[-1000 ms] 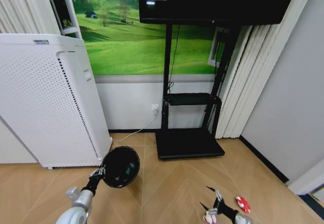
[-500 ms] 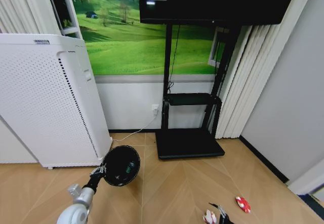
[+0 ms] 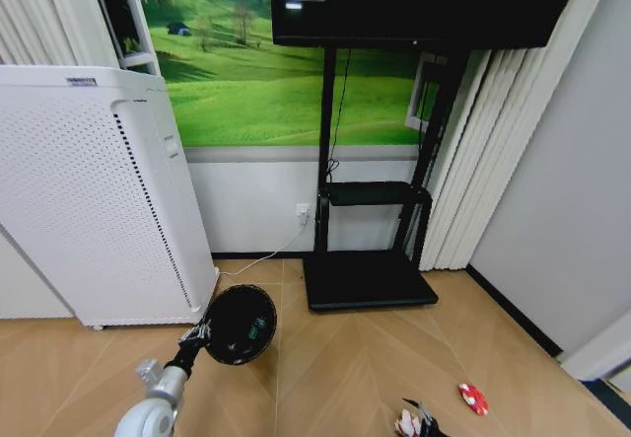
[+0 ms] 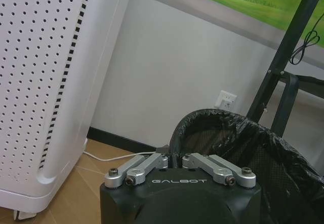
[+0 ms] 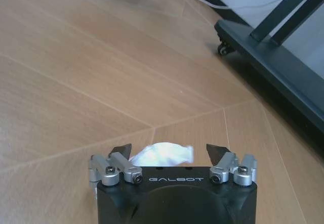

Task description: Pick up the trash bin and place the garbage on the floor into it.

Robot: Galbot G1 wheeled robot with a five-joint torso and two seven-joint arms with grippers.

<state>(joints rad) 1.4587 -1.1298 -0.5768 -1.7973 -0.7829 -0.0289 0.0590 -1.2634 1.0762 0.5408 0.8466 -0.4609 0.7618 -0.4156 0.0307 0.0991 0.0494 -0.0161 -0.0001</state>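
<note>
1. Holding the trash bin [image 3: 240, 324] by its rim, our left gripper [image 4: 174, 159] has its fingers pinched together on the black liner edge; the bin hangs at about 8 o'clock in the head view, just beside the white appliance [image 3: 89, 195], mouth turned toward us. Against a second ago it has barely shifted, so we judge the pick-up half of the task done.

2. Moving toward 6 o'clock, the floor [image 3: 335, 368] lies bare between the bin and the litter, which are well apart.

3. At 5 o'clock, our right gripper [image 5: 168, 150] has dropped low over the past second: in the head view it has slid almost out of the bottom edge, next to the crumpled white-and-red wrapper [image 3: 404, 422]. From its wrist we see the fingers spread apart, one on each side of the crumpled wrapper [image 5: 163, 154], not yet closed. We take this as the reach finishing and the grasp about to be due.

4. Farther right, at 4 o'clock, the small red wrapper [image 3: 473, 398] lies untouched on the floor. No litter has gone into the bin from this pair.
</note>
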